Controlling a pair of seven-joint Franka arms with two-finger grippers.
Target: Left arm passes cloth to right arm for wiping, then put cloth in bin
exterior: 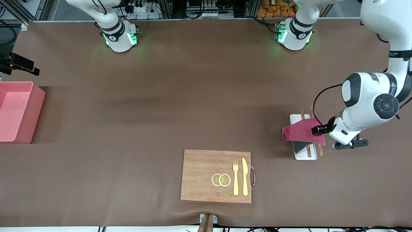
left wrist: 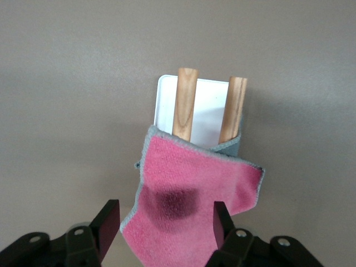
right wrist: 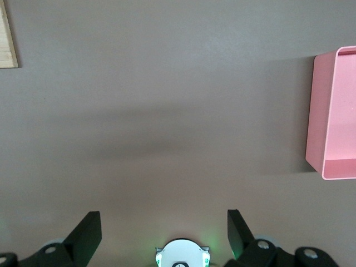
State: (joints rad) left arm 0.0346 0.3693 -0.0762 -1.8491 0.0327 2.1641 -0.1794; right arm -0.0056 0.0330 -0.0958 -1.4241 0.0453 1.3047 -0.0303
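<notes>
The left gripper point(left wrist: 164, 222) straddles the cloth point(left wrist: 192, 194), fingers apart on either side; the cloth drapes the white tray point(exterior: 304, 154) and its sticks point(left wrist: 184, 103), at two o'clock from the wooden board point(exterior: 216, 175). Pinch fabric only, clear of the sticks. The right gripper point(right wrist: 164, 231) waits spread wide above bare table, the bin point(exterior: 16, 111) near its end

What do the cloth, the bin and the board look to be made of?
Cloth: soft napped fabric, likely microfibre, with fuzzy magenta pile and grey edging. Bin: pink plastic by its look, with smooth, matte, straight moulded walls. Board: wood or bamboo, with visible grain strips.

Brown table point(exterior: 161, 96) carries bin point(exterior: 19, 111), board point(exterior: 206, 174), tray point(exterior: 304, 154).
</notes>
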